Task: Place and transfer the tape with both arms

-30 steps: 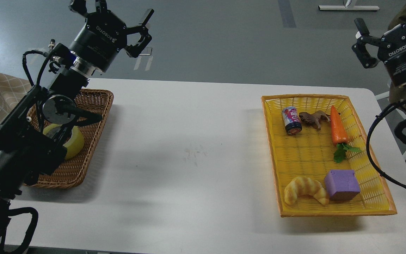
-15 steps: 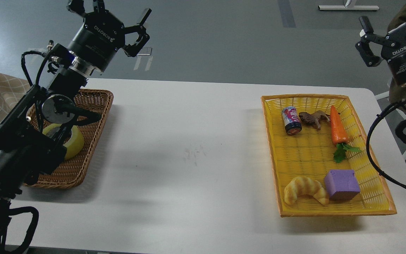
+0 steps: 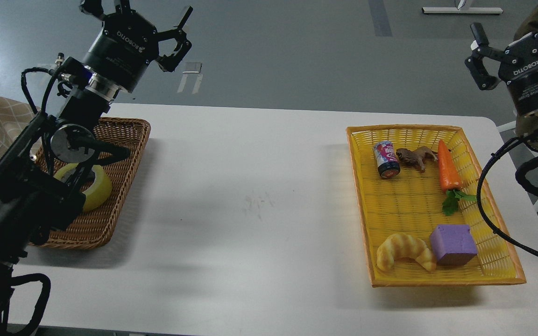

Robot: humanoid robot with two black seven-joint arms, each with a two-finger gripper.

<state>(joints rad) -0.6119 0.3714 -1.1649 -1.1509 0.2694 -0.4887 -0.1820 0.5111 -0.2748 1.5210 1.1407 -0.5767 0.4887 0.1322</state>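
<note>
Over at the far left, the tape [image 3: 92, 186] lies in the brown basket [image 3: 124, 158] on the bench [image 3: 250, 186], on its side with the grey-white core facing up, partly hidden behind the left arm's thick links. The left hand [image 3: 136, 18] hangs high above and beyond the brown basket, fingers spread wide, holding nothing. Judged by looks, the roll is light and stiff, with a smooth, somewhat slippery outer wrap; a pinch across the wall, one finger inside the core and one outside, seems surest, since the full width may strain the fingers. Well to the right of the brown basket sits a yellow tray [image 3: 362, 205] with toys. Farthest right of it, the right hand [image 3: 484, 56] is raised, empty; only one finger shows clearly, apparently spread apart.
</note>
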